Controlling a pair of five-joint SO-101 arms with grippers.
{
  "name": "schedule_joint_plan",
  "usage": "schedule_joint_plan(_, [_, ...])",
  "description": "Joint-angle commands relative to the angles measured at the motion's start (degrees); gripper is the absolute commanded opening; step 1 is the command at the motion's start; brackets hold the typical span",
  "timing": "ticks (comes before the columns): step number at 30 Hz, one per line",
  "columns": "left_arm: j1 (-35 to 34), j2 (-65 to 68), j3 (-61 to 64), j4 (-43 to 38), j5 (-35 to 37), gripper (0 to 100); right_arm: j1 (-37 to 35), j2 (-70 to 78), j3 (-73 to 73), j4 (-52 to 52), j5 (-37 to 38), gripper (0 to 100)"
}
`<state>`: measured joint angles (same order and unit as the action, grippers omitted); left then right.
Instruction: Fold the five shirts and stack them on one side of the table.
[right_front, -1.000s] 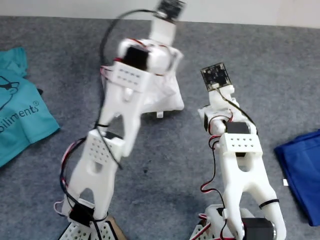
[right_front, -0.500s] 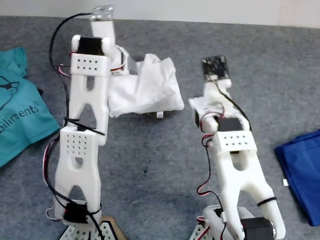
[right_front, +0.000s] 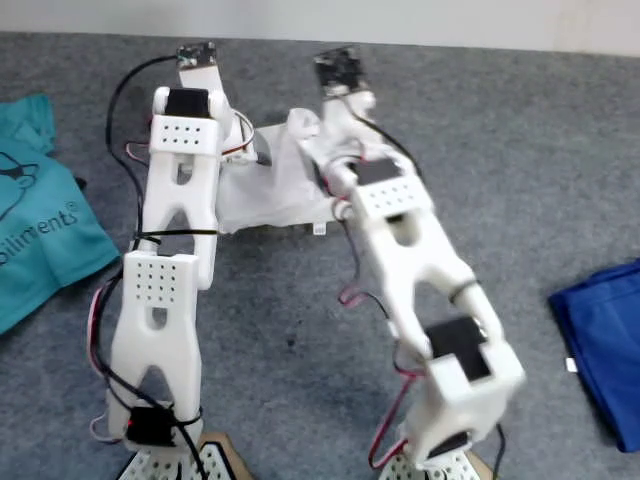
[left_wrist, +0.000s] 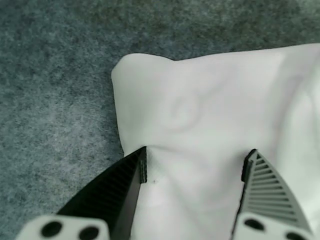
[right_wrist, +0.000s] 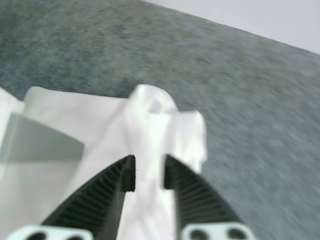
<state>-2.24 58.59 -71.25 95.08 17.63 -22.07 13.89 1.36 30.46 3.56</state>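
Lying on the surface (right_front: 300, 300): white shirt (right_front: 265, 200), crumpled, under both arms
Left fingers (left_wrist: 120, 190): spread wide, straddling its edge
Right fingers (right_wrist: 112, 187): narrow, moving above a raised fold (pretty bunched up)
Edges: teal shirt (right_front: 40, 230) left, blue shirt (right_front: 605, 340) right

Teal shirt (right_front: 45, 250), at the desk's (right_front: 300, 330) edge: one line of dark lettering, cut off by the frame, ended by a registered-mark sign. Blue shirt (right_front: 610, 340): small white tag (right_front: 571, 365), print illegible.

Centre, far side of table: crumpled white cloth shirt (right_front: 262, 198), bunched, one part peaked upward. High view's left edge: teal printed shirt (right_front: 40, 235), spread flat. Right edge: dark blue shirt (right_front: 605, 335), flat, well apart.
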Motion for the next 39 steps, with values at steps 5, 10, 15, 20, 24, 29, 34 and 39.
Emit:
schedule_joint_plan(5, [-0.9, -0.3, -2.3, -0.8, 0.6, 31, -0.7, 21.7, -28.4, -0.8, 1.0, 15.2])
schedule_joint_plan(10, [-2.1, 1.6, -2.9, -2.1, 0.6, 31, -0.7, 32.9, -45.3, 4.8, 1.0, 15.2])
schedule_joint_plan(15, [-2.3, 1.7, -2.9, -2.7, 0.6, 31, -0.3, 40.7, -60.4, 14.0, 1.0, 15.2])
schedule_joint_plan(20, [-2.4, 1.7, -2.9, -2.7, 0.6, 31, -0.9, 45.3, -72.5, 22.0, 0.7, 15.2])
schedule_joint_plan(24, [-2.4, 1.7, -2.9, -2.7, 0.6, 31, -1.9, 48.4, -78.1, 25.7, 1.0, 15.2])
schedule_joint_plan(29, [-2.4, 1.7, -2.9, -2.7, 0.6, 31, -2.4, 51.0, -79.8, 28.9, 1.0, 15.2])
schedule_joint_plan(34, [-2.4, 1.7, -2.9, -2.7, 0.6, 31, -2.6, 51.7, -79.4, 29.2, 1.0, 15.2])
schedule_joint_plan(39, [-2.4, 1.8, -2.9, -2.7, 0.6, 31, -2.5, 51.9, -79.2, 29.1, 1.1, 15.2])
